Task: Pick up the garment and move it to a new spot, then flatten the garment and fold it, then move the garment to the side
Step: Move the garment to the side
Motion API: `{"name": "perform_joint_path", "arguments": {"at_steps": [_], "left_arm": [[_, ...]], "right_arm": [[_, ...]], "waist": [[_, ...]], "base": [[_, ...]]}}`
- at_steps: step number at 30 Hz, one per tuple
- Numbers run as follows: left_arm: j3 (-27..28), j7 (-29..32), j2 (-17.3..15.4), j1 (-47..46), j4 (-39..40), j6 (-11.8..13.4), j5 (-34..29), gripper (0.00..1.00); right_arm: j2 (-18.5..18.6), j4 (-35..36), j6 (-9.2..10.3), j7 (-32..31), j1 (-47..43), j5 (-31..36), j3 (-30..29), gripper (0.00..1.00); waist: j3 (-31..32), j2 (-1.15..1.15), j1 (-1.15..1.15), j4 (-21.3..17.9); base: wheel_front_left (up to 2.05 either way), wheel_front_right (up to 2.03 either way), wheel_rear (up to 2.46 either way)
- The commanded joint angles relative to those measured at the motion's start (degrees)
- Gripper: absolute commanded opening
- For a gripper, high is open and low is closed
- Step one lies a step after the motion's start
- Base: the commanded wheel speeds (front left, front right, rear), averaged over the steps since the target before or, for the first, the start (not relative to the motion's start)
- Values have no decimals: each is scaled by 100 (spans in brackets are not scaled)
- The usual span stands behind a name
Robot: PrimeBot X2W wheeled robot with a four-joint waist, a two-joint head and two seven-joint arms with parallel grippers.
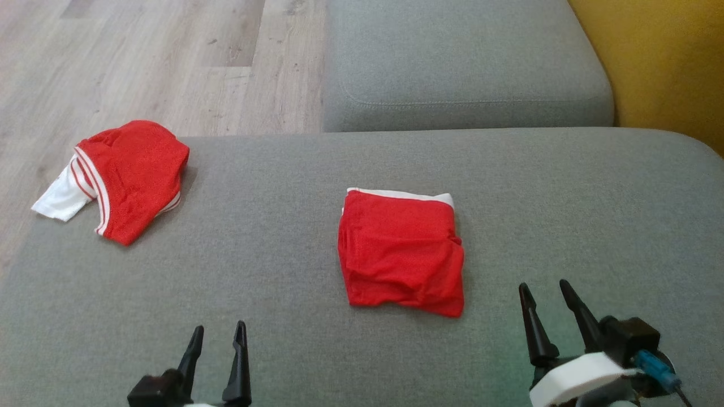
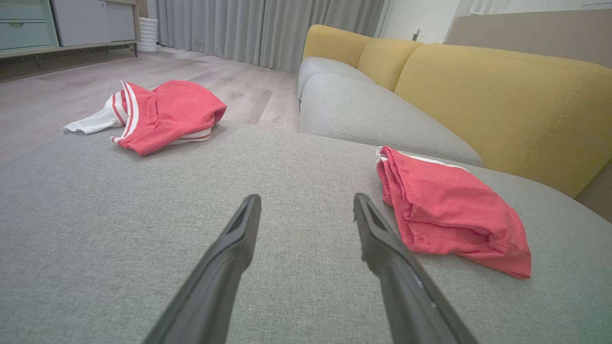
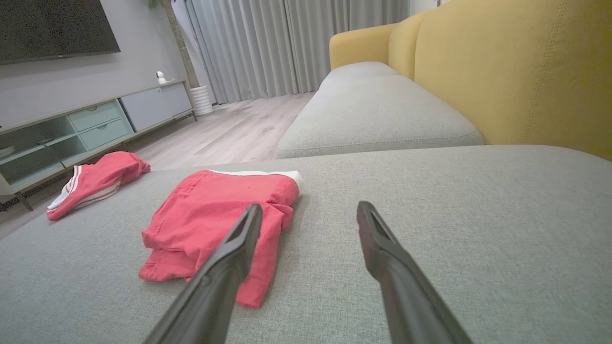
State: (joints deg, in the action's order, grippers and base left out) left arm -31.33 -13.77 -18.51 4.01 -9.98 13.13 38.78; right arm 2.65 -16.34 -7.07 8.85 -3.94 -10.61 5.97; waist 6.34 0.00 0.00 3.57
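- Two red garments, both on the grey seat cushion (image 1: 271,265).
- Item one, the folded garment (image 1: 401,251): a compact, near-square packet in the middle of the cushion.
  - Its white waistband edge is at 12 o'clock in the head view, and its layered loose edges are at 6 o'clock.
  - The long axis, only slightly longer than the cross axis, runs 12 to 6.
- Item two, the second garment (image 1: 133,178): a loose bundle at 10 o'clock, on the far left corner of the cushion. A white part hangs over the edge toward the floor (image 1: 141,56).
- Left gripper (image 1: 219,326): fingers spread wide with nothing between them, low above bare cushion. The folded garment lies at about 2 o'clock from it, apart from the tips.
- Right gripper (image 1: 543,284): fingers likewise parted and empty. The folded garment lies at about 9 to 10 o'clock from it, and the garment's near right corner is close to the tips.
- Nearer arm: the right, by a modest margin. In the right wrist view the cloth runs behind that gripper's left finger.
- Stage, as a judgement: the folding looks done, and the shift to the side is not yet begun.
- Approach, as a judgement:
  - The right gripper would need to swing toward 9 o'clock and drop onto the right-hand edge.
  - A pinch across all the layers should keep the packet from opening.
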Motion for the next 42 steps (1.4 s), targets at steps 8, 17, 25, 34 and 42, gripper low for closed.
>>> {"name": "perform_joint_path", "arguments": {"at_steps": [8, 17, 25, 34, 42], "left_arm": [[177, -71, -124, -205, 155, 37, -27, 100], [133, -45, -141, -242, 184, 73, -52, 100], [75, -20, -120, -349, 254, 89, -101, 100], [-15, -34, 18, -549, 309, 49, -163, 100], [79, -83, 170, -667, 233, 6, -172, 100]], "right_arm": [[23, 304, -42, -110, 48, 70, 105, 100], [23, 324, -42, -195, 31, 129, 65, 100], [23, 220, -42, -455, 713, 55, -117, 100], [23, -793, -42, -1070, 1952, 148, -500, 100], [23, -1951, -42, -1484, 2521, 478, -934, 100]], "waist": [[21, 0, 0, 78], [-50, 0, 0, 175], [-247, 0, 0, 438], [-572, 0, 0, 1123], [-1045, 0, 0, 1650]], "base": [[0, 0, 0], [0, 0, 0], [0, 0, 0], [0, 0, 0], [0, 0, 0]]}}
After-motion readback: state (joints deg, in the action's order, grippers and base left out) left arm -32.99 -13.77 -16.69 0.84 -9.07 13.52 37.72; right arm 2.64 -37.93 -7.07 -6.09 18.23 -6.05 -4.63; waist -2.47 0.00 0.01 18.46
